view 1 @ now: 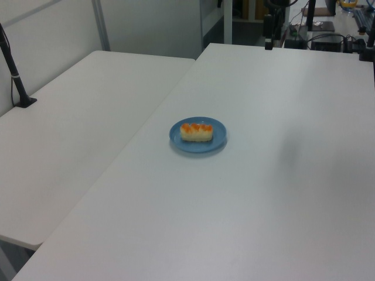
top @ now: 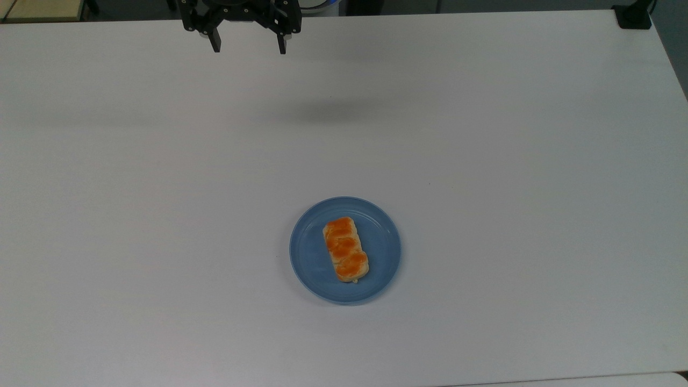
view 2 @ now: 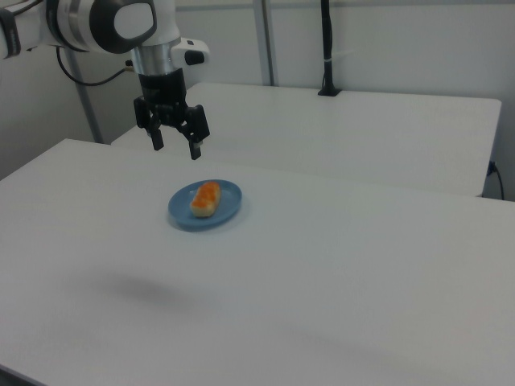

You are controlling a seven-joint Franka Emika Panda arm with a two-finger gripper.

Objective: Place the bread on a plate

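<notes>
Gripper [top: 248,47] is held wide open and empty, high above the worktop [top: 510,161]; the bread [top: 345,249] lies on the plate [top: 309,258], so any retreat is best kept clear.

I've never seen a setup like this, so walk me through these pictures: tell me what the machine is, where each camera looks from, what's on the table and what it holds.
The machine is a robot arm ending in a two-finger gripper. Its fingers are spread open and hold nothing. One camera looks straight down on the white table; the other two look across it from opposite sides. On the table lies a round light-blue plate, and on the plate rests a small braided bread roll with a glossy orange top. The gripper hangs in the air well away from the plate, near the table's far edge in the top view.
</notes>
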